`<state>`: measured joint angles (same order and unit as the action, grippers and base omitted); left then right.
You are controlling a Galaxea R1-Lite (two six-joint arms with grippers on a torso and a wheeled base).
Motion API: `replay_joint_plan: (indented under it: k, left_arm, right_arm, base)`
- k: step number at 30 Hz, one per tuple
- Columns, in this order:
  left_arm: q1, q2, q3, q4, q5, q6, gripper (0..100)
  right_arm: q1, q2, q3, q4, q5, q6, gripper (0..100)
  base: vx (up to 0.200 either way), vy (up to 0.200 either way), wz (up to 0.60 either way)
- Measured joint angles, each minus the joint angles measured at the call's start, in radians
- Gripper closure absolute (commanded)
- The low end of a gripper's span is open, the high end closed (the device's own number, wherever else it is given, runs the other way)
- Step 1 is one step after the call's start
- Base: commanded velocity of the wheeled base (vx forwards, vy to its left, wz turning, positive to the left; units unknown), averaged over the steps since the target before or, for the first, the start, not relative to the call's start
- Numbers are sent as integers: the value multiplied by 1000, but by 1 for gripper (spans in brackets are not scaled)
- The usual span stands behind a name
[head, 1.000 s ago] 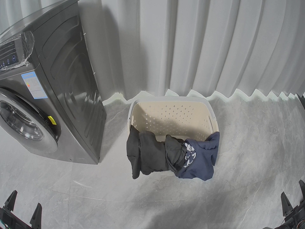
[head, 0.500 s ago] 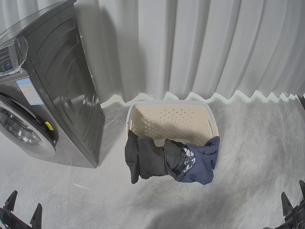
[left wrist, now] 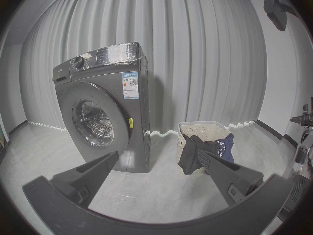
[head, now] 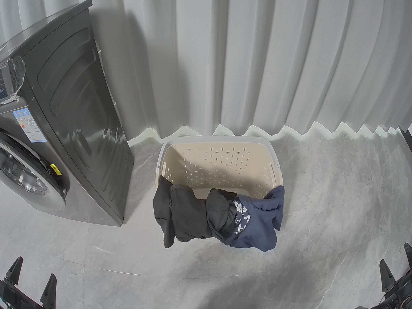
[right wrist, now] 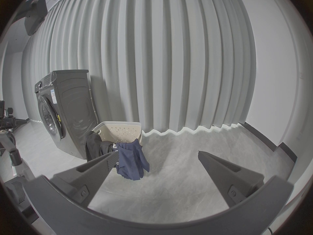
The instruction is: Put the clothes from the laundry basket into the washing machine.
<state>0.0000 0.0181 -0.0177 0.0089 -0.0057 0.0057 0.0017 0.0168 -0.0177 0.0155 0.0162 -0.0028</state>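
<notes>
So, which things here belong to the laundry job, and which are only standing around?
For the job:
laundry basket
dark grey garment, hanging over its near rim
navy garment, on the same rim
washing machine

Just there:
white curtain
grey floor

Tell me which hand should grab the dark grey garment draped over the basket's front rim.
Left, probably. The dark grey garment hangs on the basket's left half, nearer the open left hand; the washing machine also stands on that side. The right hand sits nearer the navy garment.
</notes>
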Motion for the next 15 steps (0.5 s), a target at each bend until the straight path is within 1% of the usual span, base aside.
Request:
replay_joint_plan:
  k: [3,15]
  left_arm:
    - [0,0,0,0,0,0,0]
    - [0,0,0,0,0,-1,0]
  right_arm:
    - [0,0,0,0,-1,0,0]
    - [0,0,0,0,2,-1,0]
  base:
    - [0,0,0]
    - [200,0,0]
